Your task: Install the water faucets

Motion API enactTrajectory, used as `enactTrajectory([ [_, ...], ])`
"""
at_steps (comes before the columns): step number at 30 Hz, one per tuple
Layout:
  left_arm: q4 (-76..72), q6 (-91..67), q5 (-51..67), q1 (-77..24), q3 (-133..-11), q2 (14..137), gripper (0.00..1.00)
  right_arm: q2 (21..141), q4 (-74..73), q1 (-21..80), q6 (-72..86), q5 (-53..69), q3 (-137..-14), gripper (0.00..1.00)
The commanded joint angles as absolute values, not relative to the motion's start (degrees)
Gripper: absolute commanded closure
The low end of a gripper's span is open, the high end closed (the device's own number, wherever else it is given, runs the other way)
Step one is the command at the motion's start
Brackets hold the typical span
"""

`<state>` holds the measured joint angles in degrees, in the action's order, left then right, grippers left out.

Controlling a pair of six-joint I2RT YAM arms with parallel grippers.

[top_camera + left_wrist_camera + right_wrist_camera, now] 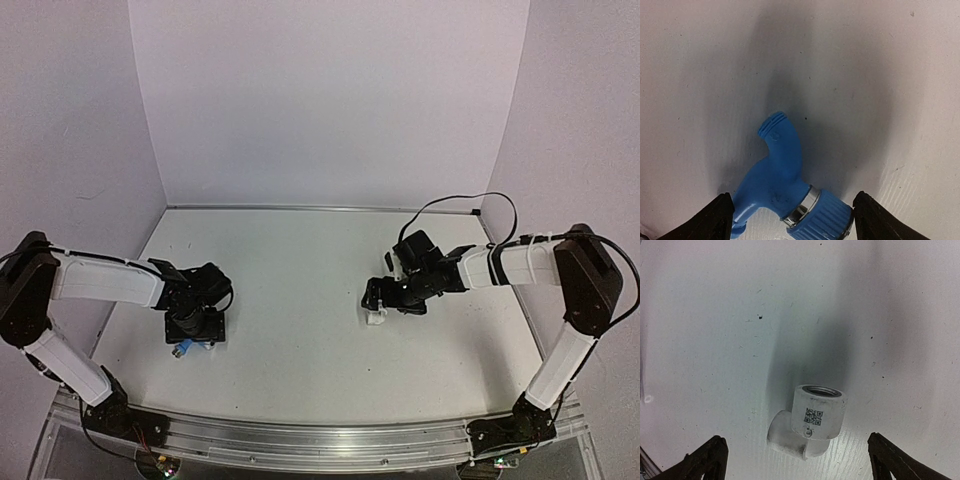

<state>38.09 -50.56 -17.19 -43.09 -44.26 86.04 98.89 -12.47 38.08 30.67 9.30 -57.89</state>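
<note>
The blue water faucet (782,170) lies on its side on the white table (300,280), its ribbed cap and silvery ring toward the right finger. My left gripper (794,196) straddles it with jaws spread; the right fingertip (865,210) is at the cap and the left fingertip (720,212) is close by the faucet's other end. From above, the faucet (183,349) peeks out under the left gripper (195,325). My right gripper (796,439) hovers open over a white elbow fitting (817,412) with a threaded mouth, touching nothing.
The white fitting (377,318) lies at centre right under the right gripper (385,300). A black cable (470,205) loops behind the right arm. White walls close in the table at the back and both sides.
</note>
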Motion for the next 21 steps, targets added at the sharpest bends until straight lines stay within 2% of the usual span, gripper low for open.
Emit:
enactTrajectory([
  [1, 37.7, -49.6, -17.1, -43.3, -46.5, 89.8, 0.19, 98.4, -11.4, 38.8, 30.4, 8.3, -58.4, 0.02],
  [8, 36.1, -48.7, -15.7, -43.9, -49.3, 92.7, 0.36, 98.4, -11.3, 38.9, 30.1, 7.6, -58.0, 0.02],
  [21, 26.2, -45.8, -6.7, -45.3, -58.1, 99.8, 0.39, 98.7, -11.3, 39.1, 29.8, 8.0, -58.5, 0.02],
])
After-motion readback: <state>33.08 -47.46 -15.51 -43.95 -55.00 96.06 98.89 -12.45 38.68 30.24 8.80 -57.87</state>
